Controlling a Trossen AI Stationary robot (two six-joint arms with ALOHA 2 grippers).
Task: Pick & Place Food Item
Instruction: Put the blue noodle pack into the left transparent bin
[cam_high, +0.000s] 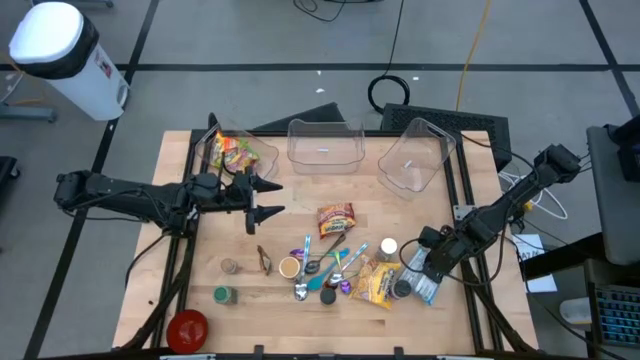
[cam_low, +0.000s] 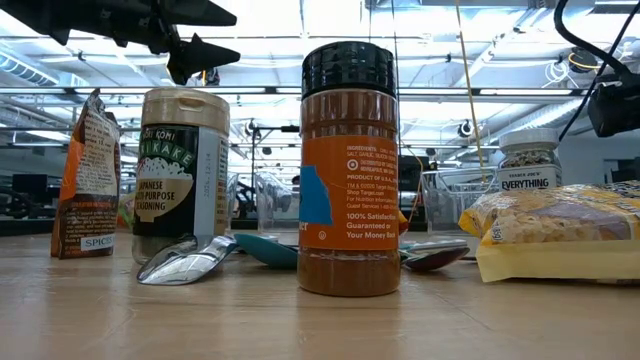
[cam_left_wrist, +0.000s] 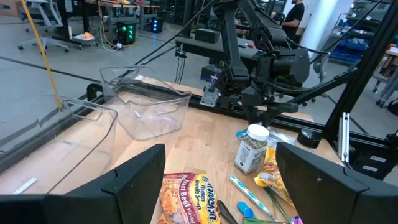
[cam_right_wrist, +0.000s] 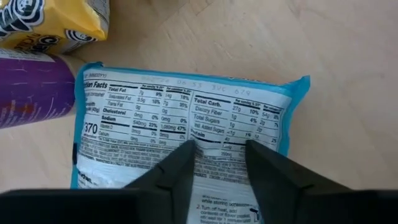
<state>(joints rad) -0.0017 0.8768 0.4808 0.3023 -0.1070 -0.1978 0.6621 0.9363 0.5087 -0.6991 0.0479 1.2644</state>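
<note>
Blue-edged packet (cam_right_wrist: 186, 134) under right gripper (cam_right_wrist: 221, 152), fingers narrowly parted, pressing its label. Left gripper (cam_high: 268, 197) wide, empty, beyond ramen packet (cam_high: 336, 219) from it.

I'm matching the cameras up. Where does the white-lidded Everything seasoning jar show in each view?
High view: Everything jar, right of centre on the table.
Low view: far right, behind the yellow packet.
Left wrist view: near the middle.
Right wrist view: not in it.
Shared landmark: the yellow packet beside the jar.
</note>
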